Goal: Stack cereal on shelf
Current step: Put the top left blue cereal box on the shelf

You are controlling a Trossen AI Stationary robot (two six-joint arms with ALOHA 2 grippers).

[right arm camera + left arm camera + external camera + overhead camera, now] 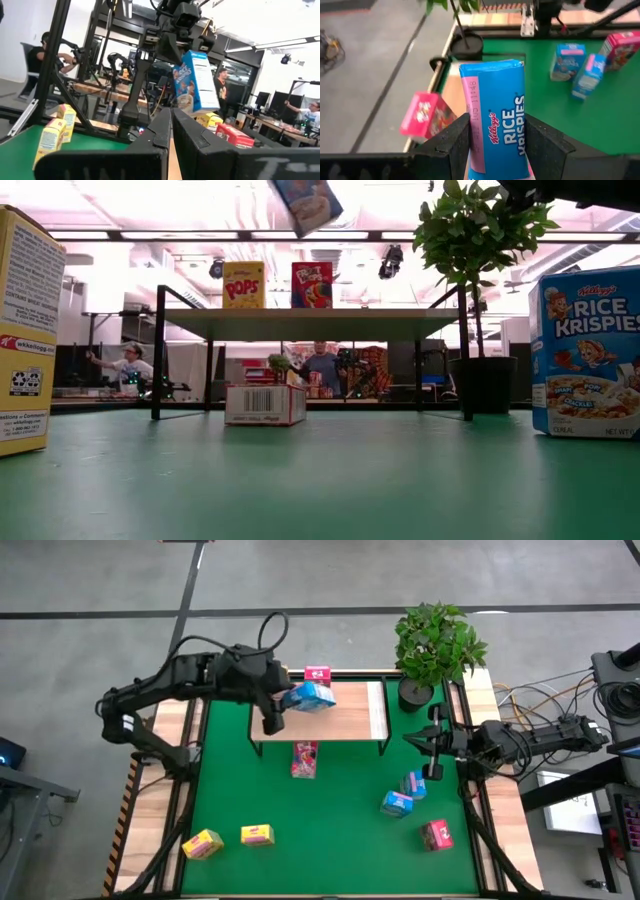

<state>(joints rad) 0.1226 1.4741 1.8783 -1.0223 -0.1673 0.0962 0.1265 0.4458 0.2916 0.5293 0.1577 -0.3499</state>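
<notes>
Held blue cereal box (306, 202) cut off by low view's top edge, yellow box (24, 330) cropped left

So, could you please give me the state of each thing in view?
left gripper: shut on blue box
blue box: held tilted above shelf
shelf: carries yellow box and red box, upright
right gripper: shut, empty
pink box: lying flat on mat

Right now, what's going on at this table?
The left end effector holds a blue cereal box in the air over the shelf, where a yellow box and a red box already stand. The right end effector waits beside the plant. More boxes lie on the green mat.
</notes>
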